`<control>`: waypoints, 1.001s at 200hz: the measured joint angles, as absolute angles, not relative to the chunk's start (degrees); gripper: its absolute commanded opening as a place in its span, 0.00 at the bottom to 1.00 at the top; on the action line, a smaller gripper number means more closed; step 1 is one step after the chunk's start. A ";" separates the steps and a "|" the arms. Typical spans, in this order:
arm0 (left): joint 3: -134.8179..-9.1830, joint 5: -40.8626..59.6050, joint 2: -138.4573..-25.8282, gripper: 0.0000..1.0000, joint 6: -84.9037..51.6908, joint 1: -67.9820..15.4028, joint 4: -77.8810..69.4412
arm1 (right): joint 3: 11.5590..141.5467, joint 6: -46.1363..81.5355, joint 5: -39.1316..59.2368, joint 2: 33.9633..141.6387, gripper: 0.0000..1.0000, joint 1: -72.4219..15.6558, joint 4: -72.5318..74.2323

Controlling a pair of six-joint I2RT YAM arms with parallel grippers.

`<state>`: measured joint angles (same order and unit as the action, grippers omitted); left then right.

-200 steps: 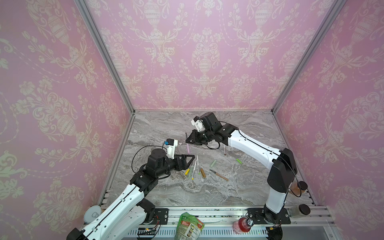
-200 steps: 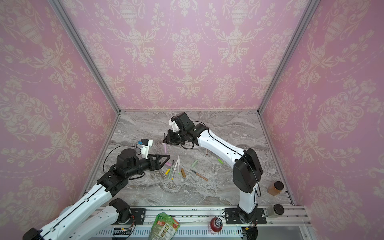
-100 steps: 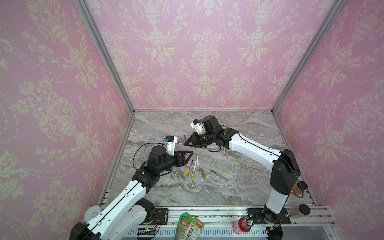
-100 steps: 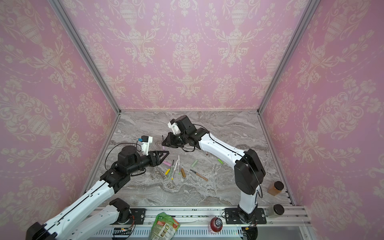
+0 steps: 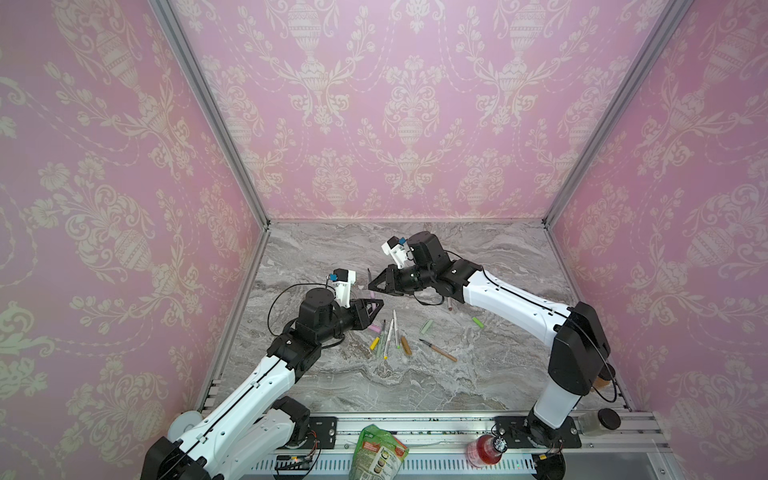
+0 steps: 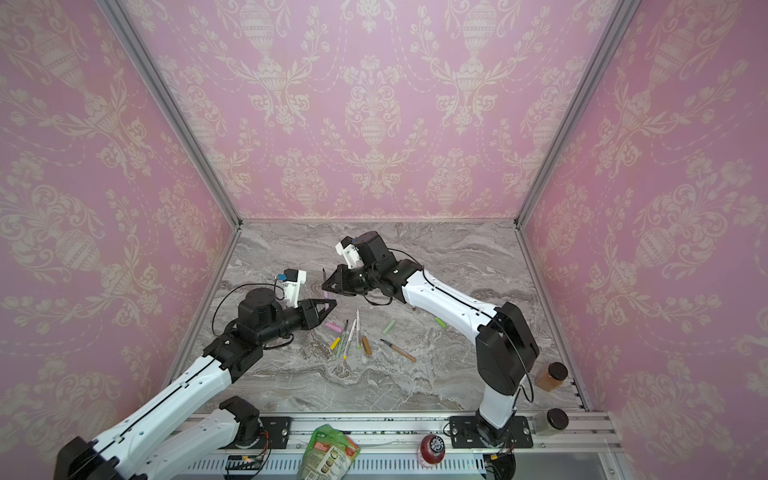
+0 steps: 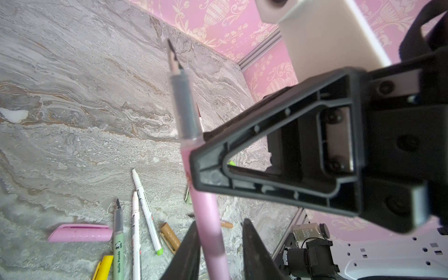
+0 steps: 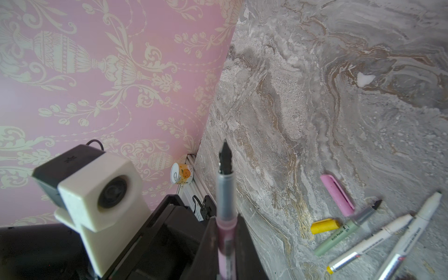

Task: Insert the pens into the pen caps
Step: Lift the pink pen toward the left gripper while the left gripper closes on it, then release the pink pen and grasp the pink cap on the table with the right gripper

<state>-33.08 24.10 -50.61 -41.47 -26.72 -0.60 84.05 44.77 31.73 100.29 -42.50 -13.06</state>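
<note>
Grip first: the pink pen [image 7: 208,218] looks light, stiff and smooth (apt to swivel if nipped near an end), so mid-barrel suits best. It stands tip-up, clear of the tabletop [image 7: 72,97], a little beyond the pink cap [image 7: 80,232]. The right fingers [image 8: 244,247] are clamped on its barrel. The left fingers [image 7: 186,247] flank it lower down, closing but not yet pinching it. Beside the pink cap, a yellow cap [image 7: 104,265], a green pen [image 7: 118,244] and two white pens [image 7: 145,208] crowd any reach.

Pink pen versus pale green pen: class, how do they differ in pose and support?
The pink pen stands roughly upright in the air; the pale green pen lies flat. The right end effector clamps the pink pen; the table bears the pale green pen. Both are uncapped.
</note>
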 measured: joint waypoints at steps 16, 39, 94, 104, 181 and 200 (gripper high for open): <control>-33.08 23.53 -50.28 0.19 -41.45 -26.72 0.19 | 83.77 44.88 31.75 100.20 0.00 -42.50 -12.99; -33.08 21.63 -48.73 0.11 -41.43 -26.61 2.44 | 83.70 44.84 31.75 99.70 0.00 -42.50 -12.75; -34.37 18.81 -46.15 0.00 -37.74 -26.81 7.70 | 83.72 44.40 31.77 99.26 0.26 -43.20 -12.73; -35.05 17.28 -45.91 0.00 -36.86 -26.79 9.61 | 83.74 43.81 31.55 99.26 0.34 -43.27 -13.15; -38.54 -4.45 -38.76 0.00 -32.73 -26.39 28.49 | 92.99 34.02 23.09 104.44 0.37 -43.40 -29.26; -38.54 -6.37 -37.19 0.00 -32.25 -26.37 30.48 | 98.50 29.12 19.90 110.61 0.35 -44.42 -35.40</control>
